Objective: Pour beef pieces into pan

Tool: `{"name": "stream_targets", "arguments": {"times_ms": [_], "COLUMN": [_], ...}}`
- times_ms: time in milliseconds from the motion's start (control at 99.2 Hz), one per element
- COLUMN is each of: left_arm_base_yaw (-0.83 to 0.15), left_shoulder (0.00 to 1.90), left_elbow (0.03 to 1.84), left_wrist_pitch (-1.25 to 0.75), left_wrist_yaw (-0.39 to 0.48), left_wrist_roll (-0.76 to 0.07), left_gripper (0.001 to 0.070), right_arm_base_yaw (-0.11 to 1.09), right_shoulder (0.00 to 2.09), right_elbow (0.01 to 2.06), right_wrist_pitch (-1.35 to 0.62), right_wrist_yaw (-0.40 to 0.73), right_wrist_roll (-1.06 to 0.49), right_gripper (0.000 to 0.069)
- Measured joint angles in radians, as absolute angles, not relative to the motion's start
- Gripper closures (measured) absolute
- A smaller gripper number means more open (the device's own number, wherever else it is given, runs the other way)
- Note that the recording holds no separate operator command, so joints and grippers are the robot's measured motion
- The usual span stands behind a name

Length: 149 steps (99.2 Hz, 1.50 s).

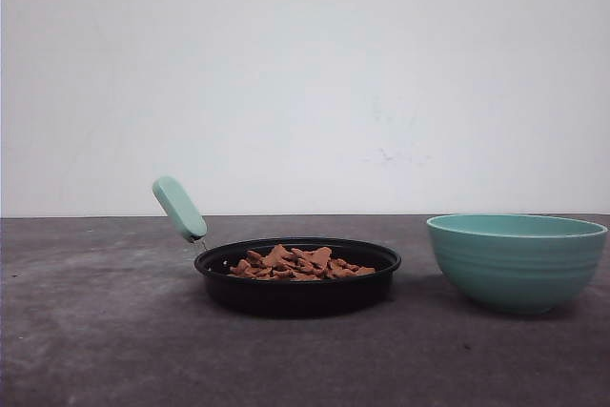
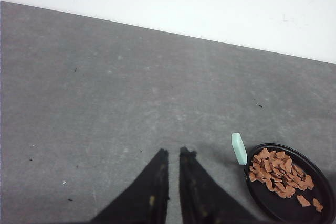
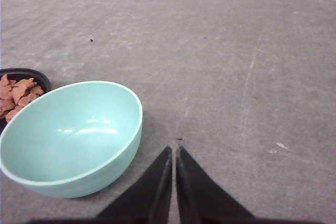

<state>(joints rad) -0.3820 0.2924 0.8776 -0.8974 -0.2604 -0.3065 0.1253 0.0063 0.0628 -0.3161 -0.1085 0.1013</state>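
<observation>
Worktop [image 1: 95,331] of matte, mottled grey stone-like surface carries everything. Near the middle sits the pan [image 1: 297,278], shallow, round and black, its short mint-green handle [image 1: 179,208] angled up to the far left. Beef pieces [image 1: 295,263], small irregular reddish-brown chunks, lie heaped inside it. To the right, apart from the pan, stands a deep teal ribbed bowl [image 1: 517,262], glossy and empty. Left end effector [image 2: 173,153] and right end effector [image 3: 174,149] have their black tapered fingers nearly together, holding nothing.

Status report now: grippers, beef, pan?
Left gripper shut, right gripper shut, both empty. Beef pieces in pan. Bowl empty, beside pan.
</observation>
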Motion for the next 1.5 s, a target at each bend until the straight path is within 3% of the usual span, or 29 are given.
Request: {"name": "stream_targets", "arguments": {"times_ms": [232, 424, 524, 686, 787, 897, 1170, 1331, 1503], "left_arm_base_yaw": [-0.382, -0.382, -0.363, -0.269, -0.204, -0.153, -0.081, -0.076, -0.047], "left_shoulder": [0.287, 0.287, 0.274, 0.179, 0.071, 0.006, 0.005, 0.004, 0.004], "left_elbow": [0.878, 0.871, 0.788, 0.491, 0.264, 0.122, 0.069, 0.046, 0.033], "left_wrist_pitch": [-0.897, -0.900, -0.741, -0.368, -0.183, -0.163, -0.236, -0.216, -0.182], "left_wrist_yaw": [-0.263, -0.310, -0.362, -0.363, -0.318, -0.238, -0.173, -0.076, -0.080], "left_wrist_roll": [-0.305, -0.242, -0.187, -0.107, -0.105, -0.103, -0.071, -0.059, -0.048], "left_gripper": [0.0697, 0.0697, 0.0697, 0.0697, 0.0697, 0.0697, 0.0697, 0.0697, 0.0697], "right_arm_base_yaw": [0.125, 0.125, 0.125, 0.125, 0.125, 0.125, 0.125, 0.125, 0.125], "right_shoulder": [0.006, 0.006, 0.006, 0.006, 0.006, 0.006, 0.006, 0.006, 0.006], "right_elbow": [0.063, 0.063, 0.063, 0.063, 0.063, 0.063, 0.062, 0.062, 0.062], "right_wrist_pitch": [-0.316, -0.316, -0.316, -0.316, -0.316, -0.315, -0.294, -0.279, -0.279], "right_wrist_yaw": [-0.109, -0.109, -0.109, -0.108, -0.108, -0.107, -0.105, -0.105, -0.105], "right_wrist_roll": [0.101, 0.101, 0.101, 0.101, 0.101, 0.101, 0.101, 0.101, 0.101], "right_gripper": [0.0680, 0.0680, 0.0680, 0.0680, 0.0680, 0.0680, 0.0680, 0.0680, 0.0680]}}
